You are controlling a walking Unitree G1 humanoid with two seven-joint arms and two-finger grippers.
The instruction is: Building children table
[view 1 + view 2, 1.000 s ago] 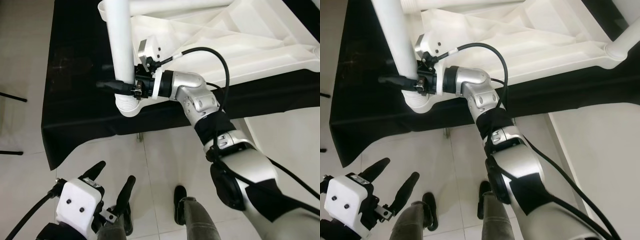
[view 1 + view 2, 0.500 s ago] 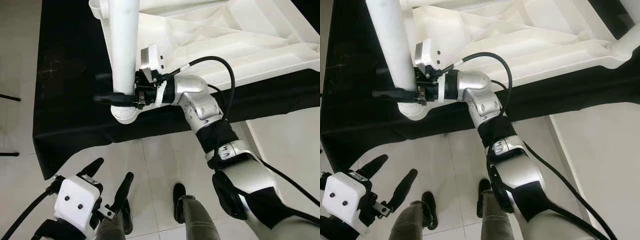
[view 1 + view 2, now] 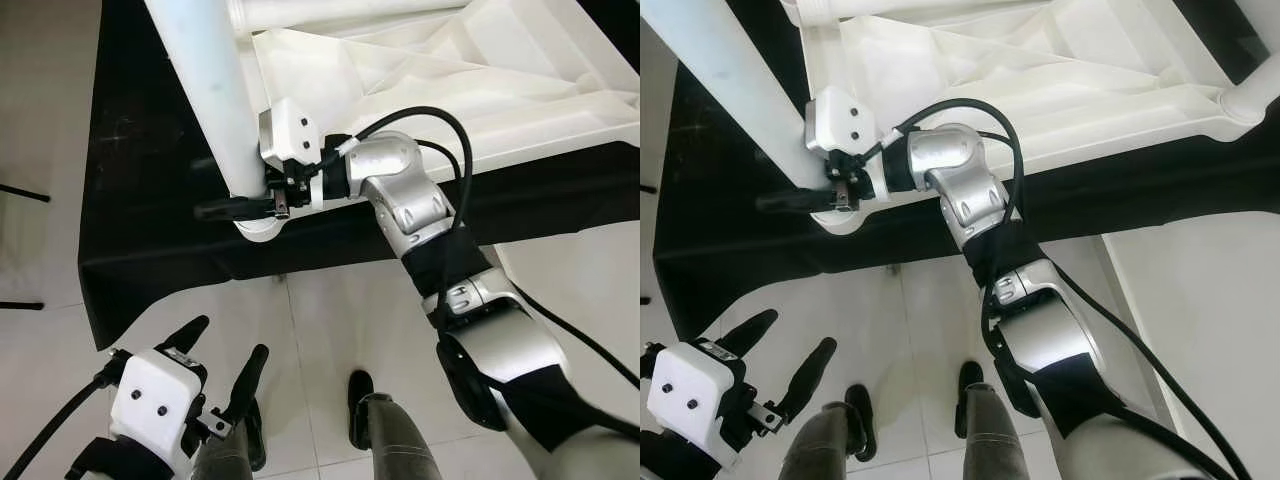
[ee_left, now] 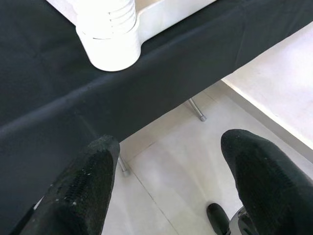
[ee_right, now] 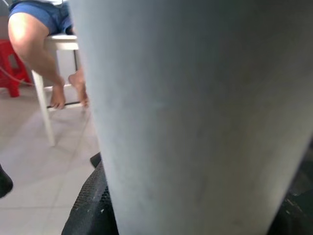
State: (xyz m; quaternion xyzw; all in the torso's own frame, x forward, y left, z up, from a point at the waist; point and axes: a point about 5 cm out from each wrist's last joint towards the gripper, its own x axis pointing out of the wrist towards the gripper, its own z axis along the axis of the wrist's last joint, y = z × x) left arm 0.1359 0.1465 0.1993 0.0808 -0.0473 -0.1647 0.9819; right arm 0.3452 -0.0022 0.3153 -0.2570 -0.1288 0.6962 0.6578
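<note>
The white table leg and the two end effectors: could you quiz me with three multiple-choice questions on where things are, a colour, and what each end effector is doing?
1. Where is the right end effector?
A. Low over the floor
B. On the white table leg, near its lower end
C. On the upturned tabletop

2. What colour is the cloth under the table parts?
A. Black
B. Red
C. Striped

3. What state is the left end effector in?
A. Shut on the leg
B. Shut on a screw
C. Open, holding nothing

Answers:
1 B, its black fingers sit either side of the leg, near its lower end.
2 A, the cloth is plain black.
3 C, its fingers are spread apart over the tiled floor.
</note>
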